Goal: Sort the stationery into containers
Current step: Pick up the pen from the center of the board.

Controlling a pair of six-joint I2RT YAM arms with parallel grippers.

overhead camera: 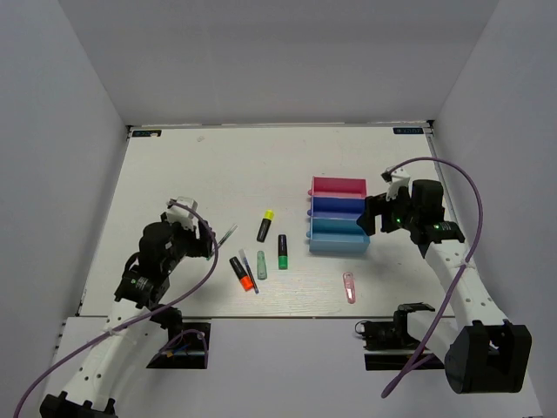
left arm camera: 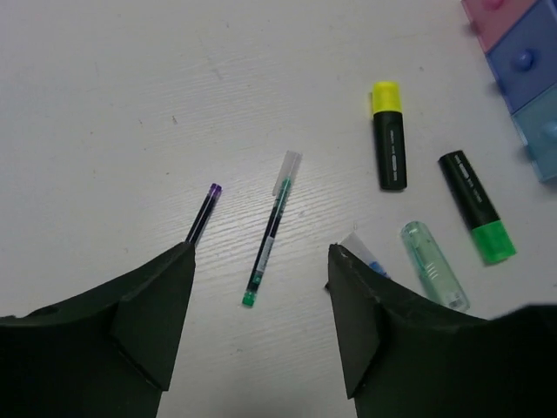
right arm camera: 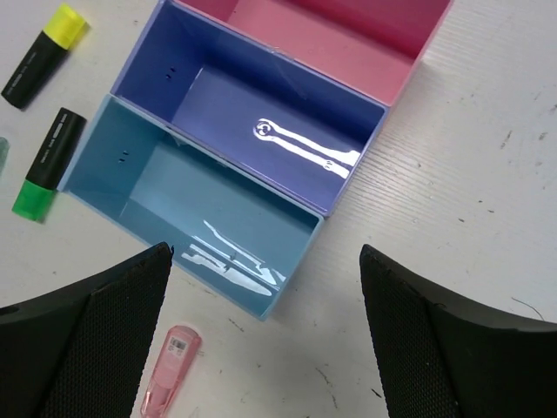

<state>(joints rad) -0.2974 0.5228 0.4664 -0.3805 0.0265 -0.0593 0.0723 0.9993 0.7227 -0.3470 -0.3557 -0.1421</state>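
The left claw (left arm camera: pixel 259 261) is held apart and empty above the counter (left arm camera: pixel 130 96), straddling a thin green-tipped pen (left arm camera: pixel 271 228). A purple-tipped pen (left arm camera: pixel 203 212) lies just beside one finger, and something blue and clear, perhaps another pen, is half hidden behind the other. If the claw were lowered here, a neighbour could be caught or knocked aside, and a pen lying this flat could be rolled away instead of gripped.

The right claw (right arm camera: pixel 265 252) is also spread and empty, over the light blue tray (right arm camera: pixel 174 200) and dark blue tray (right arm camera: pixel 218 87). A low pass could shove the joined row.

The trays, including the pink tray (right arm camera: pixel 409 65), are shown bare inside by the right wrist view. All stationery lies on the counter: yellow highlighter (left arm camera: pixel 389 135), green highlighter (left arm camera: pixel 476 205), pale green stick (left arm camera: pixel 432 264), pink clip (right arm camera: pixel 170 370). The orange highlighter (overhead camera: pixel 242 272) is seen only from above.
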